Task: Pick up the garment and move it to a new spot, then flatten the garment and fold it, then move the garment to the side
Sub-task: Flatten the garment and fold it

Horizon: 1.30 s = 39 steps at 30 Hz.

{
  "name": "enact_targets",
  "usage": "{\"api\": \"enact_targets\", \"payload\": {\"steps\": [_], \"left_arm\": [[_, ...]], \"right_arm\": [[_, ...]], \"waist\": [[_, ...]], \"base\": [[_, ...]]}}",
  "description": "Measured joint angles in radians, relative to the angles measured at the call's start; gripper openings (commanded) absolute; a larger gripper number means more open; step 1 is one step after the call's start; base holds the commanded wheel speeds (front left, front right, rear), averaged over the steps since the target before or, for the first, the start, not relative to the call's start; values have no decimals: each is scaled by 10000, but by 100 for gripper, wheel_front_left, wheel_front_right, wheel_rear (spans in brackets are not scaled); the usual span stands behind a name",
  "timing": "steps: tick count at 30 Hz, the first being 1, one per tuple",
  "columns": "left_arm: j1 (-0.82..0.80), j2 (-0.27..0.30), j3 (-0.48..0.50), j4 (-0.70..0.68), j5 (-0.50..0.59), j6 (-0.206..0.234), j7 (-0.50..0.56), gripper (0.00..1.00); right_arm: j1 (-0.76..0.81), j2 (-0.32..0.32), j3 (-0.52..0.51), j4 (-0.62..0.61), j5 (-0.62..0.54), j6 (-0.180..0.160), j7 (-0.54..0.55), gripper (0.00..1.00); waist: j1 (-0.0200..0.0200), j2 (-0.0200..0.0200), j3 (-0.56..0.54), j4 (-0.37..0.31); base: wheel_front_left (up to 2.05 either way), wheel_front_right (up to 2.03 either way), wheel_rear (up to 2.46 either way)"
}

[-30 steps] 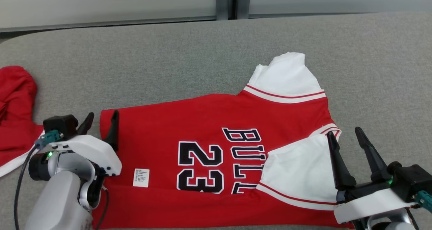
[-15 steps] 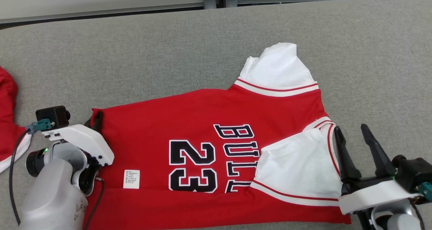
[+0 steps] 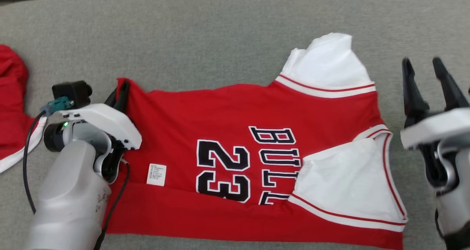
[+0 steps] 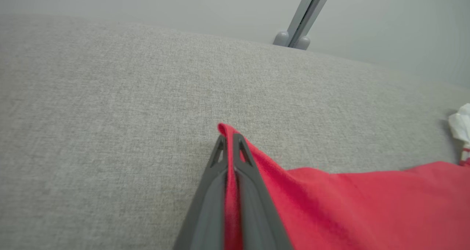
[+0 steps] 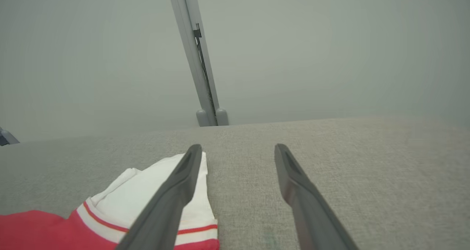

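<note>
Here, in the head view, a red jersey (image 3: 227, 132) lies spread on a grey fabric surface (image 3: 220, 33), its long axis running left to right, hem toward the robot's left and shoulders toward its right. Black, white-edged writing sits sideways on it and reads down the picture: "BULL", with whatever follows hidden under a folded-over red band along the near edge, and beside it the number "23". A small white label (image 3: 156, 174) lies near the hem; its print is too small to read. 2 white sleeves with red-striped white trim stand out at the right end, the far sleeve (image 3: 326, 66) pointing away and the near sleeve (image 3: 341, 184) folded across the chest. The left gripper (image 3: 121, 92) sits at the far hem corner, clenched on the red cloth. The right gripper (image 3: 426, 64) hangs just beside the shoulder end, over bare surface, its fingers spread and holding nothing. A second red garment (image 3: 13, 107) with white trim lies at the left edge, apart from the jersey. In the left wrist view, the left gripper (image 4: 228, 140) pinches a thin red fold of jersey (image 4: 349, 206) between its closed fingers, the corner lifted slightly. A grey post (image 4: 308, 11) rises behind. In the right wrist view, the right gripper (image 5: 238, 149) stands released above the surface (image 5: 367, 169), the far sleeve (image 5: 139, 191) showing behind 1 finger.
</note>
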<state>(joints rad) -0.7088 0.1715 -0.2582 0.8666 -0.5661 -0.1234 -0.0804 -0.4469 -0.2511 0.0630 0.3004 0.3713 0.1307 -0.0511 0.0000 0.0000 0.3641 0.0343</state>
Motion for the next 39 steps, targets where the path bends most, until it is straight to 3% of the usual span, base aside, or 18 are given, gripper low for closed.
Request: {"api": "enact_targets", "payload": {"steps": [5, 10, 17, 18, 19, 20, 21, 27, 39], "left_arm": [[-298, -184, -186, -75, -2, -4, -107, 0], [-741, -451, -537, -113, -50, -38, -314, 0], [-969, -575, -786, 2, -261, -65, -523, 0], [-981, -585, -828, 15, -267, -67, -539, 0], [-989, -587, -869, 31, -332, -67, -571, 0], [-991, -579, -911, 48, -380, -67, -623, 0], [-992, -566, -951, 65, -418, -67, -650, 0], [-970, -322, -1083, 123, -610, -73, -918, 0], [-310, 355, -1137, -675, -949, -69, -1047, 0]], "right_arm": [[-1593, -251, 566, 1116, 251, 2, 326, 100], [-3518, -598, 1551, 3089, 587, 2, 1093, 100], [-4589, -690, 2426, 4592, 903, 2, 1603, 100], [-4662, -715, 2554, 4752, 997, 2, 1691, 88], [-4724, -727, 2677, 4857, 1083, 2, 1685, 47], [-4783, -742, 2777, 4930, 1183, 2, 1649, 30], [-4827, -769, 2892, 4964, 1271, 2, 1638, 0], [-4823, -959, 3448, 4773, 1990, 2, 851, 0], [-3821, -1599, 3856, 3104, 2579, 2, -802, 0]], "waist": [[0, 0, 425, 352], [0, 0, 977, 883], [0, 0, 1320, 1216], [0, 0, 1342, 1238], [0, 0, 1354, 1246], [0, 0, 1351, 1241], [0, 0, 1344, 1230], [0, 0, 1215, 1099], [0, 0, 364, 795]], "base": [[0, 0, 0], [0, 0, 0], [0, 0, 0], [0, 0, 0], [0, 0, 0], [0, 0, 0], [0, 0, 0], [0, 0, 0], [0, 0, 0]]}}
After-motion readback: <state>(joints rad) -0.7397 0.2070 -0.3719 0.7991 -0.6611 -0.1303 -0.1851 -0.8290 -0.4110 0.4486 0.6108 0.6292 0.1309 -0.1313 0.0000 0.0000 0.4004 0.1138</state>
